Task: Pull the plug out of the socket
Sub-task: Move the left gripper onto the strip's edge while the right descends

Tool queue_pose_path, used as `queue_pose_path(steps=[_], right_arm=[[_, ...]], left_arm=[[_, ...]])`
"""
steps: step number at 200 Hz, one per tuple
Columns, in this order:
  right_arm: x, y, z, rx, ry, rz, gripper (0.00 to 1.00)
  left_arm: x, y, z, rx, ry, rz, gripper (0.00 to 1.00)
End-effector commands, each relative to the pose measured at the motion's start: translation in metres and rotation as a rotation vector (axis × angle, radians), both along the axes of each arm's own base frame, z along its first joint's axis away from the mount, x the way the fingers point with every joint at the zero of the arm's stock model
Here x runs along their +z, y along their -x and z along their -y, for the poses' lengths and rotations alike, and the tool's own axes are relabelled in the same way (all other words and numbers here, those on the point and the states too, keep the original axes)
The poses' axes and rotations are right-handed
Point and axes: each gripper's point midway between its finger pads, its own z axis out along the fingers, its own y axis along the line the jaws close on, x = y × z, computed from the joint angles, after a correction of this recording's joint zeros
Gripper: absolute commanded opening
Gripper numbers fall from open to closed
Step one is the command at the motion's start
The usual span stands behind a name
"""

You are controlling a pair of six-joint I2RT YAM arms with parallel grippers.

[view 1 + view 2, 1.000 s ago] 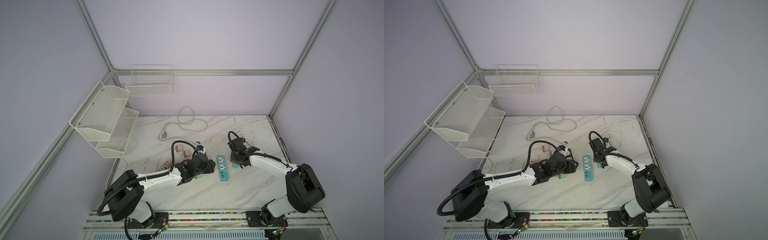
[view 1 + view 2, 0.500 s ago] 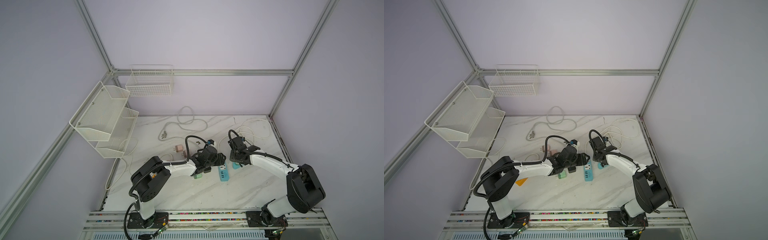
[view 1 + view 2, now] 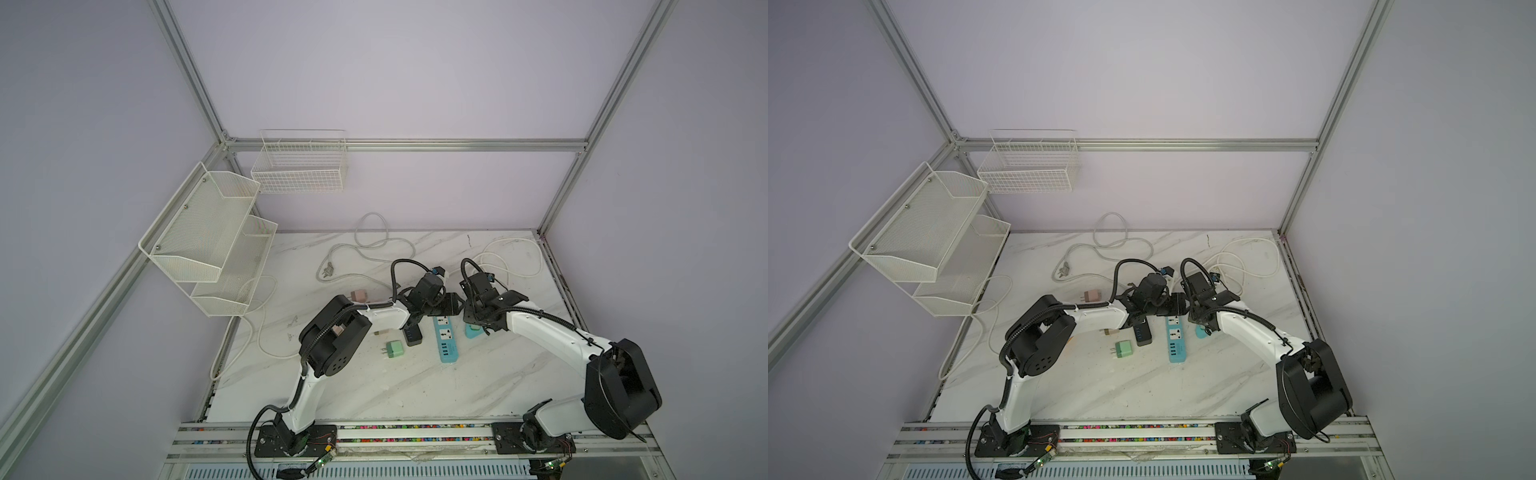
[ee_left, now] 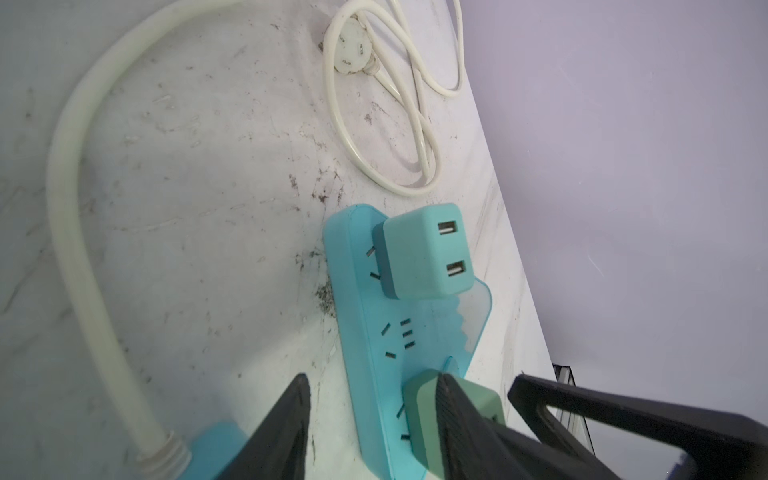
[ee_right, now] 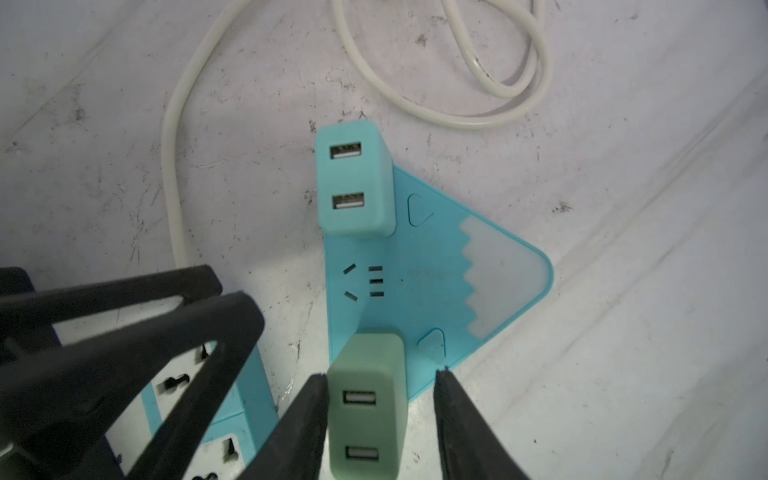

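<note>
The green plug (image 5: 365, 415), a stubby two-port charger block, sits pushed into a corner outlet of the teal triangular socket (image 5: 415, 282). The socket lies flat on the marbled counter (image 5: 623, 374), between the two arms. The right gripper (image 5: 380, 374) straddles the block with its fingers (image 5: 457, 424) moderately apart. One finger rests against a side of the plug, and the opposite one stands clear, with a strip of socket showing between. The left gripper (image 4: 374, 376) reaches in from the other side, its fingers (image 4: 282, 428) also parted. One is over bare counter just beside the socket's edge and the other crosses in front of the plug, and they visibly grip nothing.

The plug looks light, rigid and smooth-skinned, held only by its prongs. The likely hold is on its two broad flat sides, low down, with a straight pull along the prongs. The thin socket seems light enough to lift with the plug unless it is pinned.

A teal charger (image 5: 353, 183) fills another corner outlet. A white cord (image 5: 174, 166) loops past, and a blue power strip (image 3: 445, 338) lies just beside the socket.
</note>
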Motion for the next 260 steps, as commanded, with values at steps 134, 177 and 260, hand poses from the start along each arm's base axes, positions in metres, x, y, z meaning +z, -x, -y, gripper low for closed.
queue_pose_path(steps=[134,177,260], right_arm=[[-0.002,0.009,-0.001,-0.012,-0.032,-0.035,0.46],[-0.001,0.008,0.002,-0.017,-0.017,-0.031,0.46],[-0.002,0.007,0.005,-0.012,0.009,-0.029,0.47]], left_arm=[[0.012,-0.002,0.050,-0.181,0.076,0.060,0.43],[-0.003,0.001,0.039,-0.134,0.016,0.005,0.43],[-0.025,0.017,0.008,-0.042,-0.091,-0.063,0.56]])
